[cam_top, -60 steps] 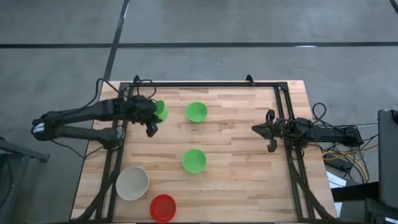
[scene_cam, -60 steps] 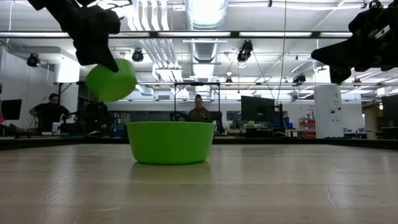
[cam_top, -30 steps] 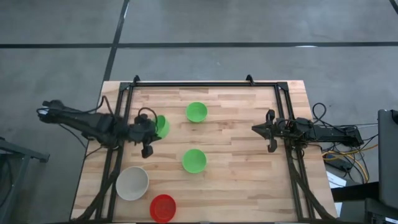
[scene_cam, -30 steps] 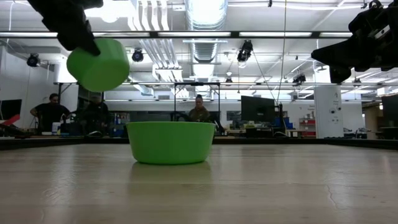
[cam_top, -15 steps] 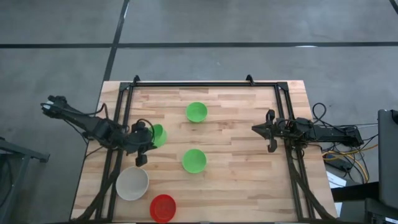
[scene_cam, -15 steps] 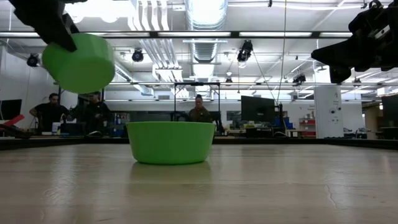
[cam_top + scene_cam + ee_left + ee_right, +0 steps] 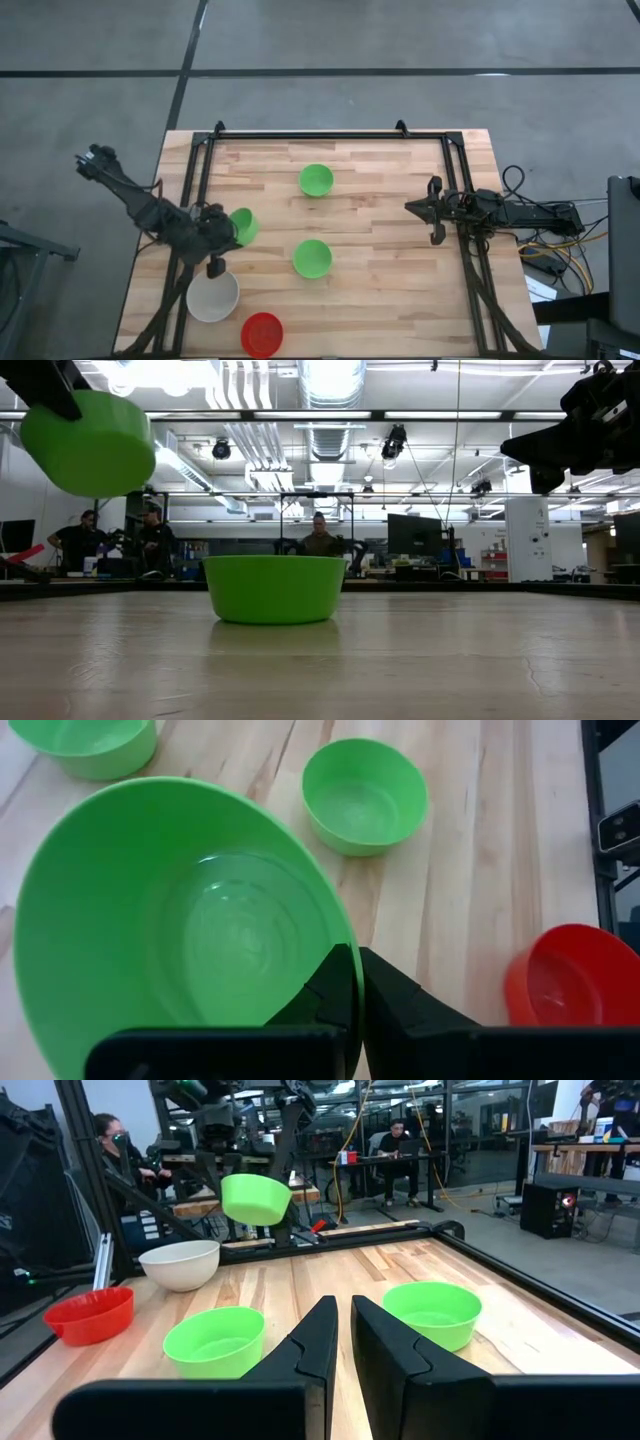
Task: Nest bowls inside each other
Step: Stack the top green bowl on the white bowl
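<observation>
left end effector point(image 7: 222, 232) clamps green bowl point(image 7: 243, 226) rim, aloft above table

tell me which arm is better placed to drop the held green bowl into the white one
Left. Its end effector already grips the green bowl just above the white bowl; the right end effector waits across the table.

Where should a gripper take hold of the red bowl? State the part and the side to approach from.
Grip the rim of the red bowl, coming straight down from above with one finger inside and one outside. It sits upright and open at the table's near edge, and its thin wall likely suits a pinch like this.
</observation>
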